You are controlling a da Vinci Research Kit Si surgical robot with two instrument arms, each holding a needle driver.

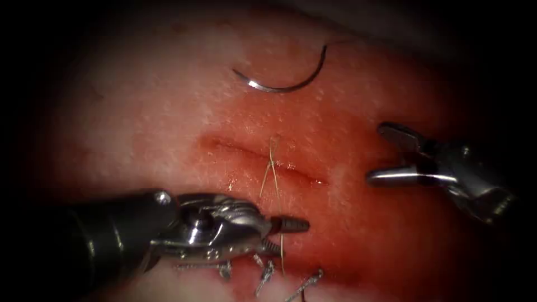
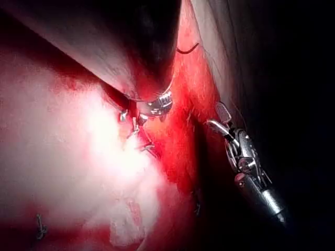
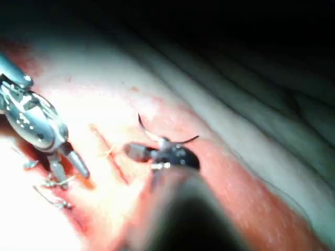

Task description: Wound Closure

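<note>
The curved needle [image 1: 285, 84] lies free on the tissue [image 1: 140, 128], beyond the cut [image 1: 263, 159] and clear of both tools; its thread end trails off to the upper right. A pale thread [image 1: 272, 168] crosses the cut at its middle and runs down toward the near edge. My left tool [image 1: 292, 237] lies below the cut with its jaws apart, the thread passing by them, and it holds nothing. The right tool [image 1: 375, 154] hovers at the right of the cut with jaws spread wide and empty. The right wrist view shows the left tool [image 3: 68, 164] with its jaws parted and the needle [image 3: 144, 125].
Several knotted stitches sit in the tissue along the near edge, just below the left tool. Red fluid [image 1: 358, 223] stains the tissue around and to the right of the cut. The right tool [image 2: 222, 120] appears in the left wrist view.
</note>
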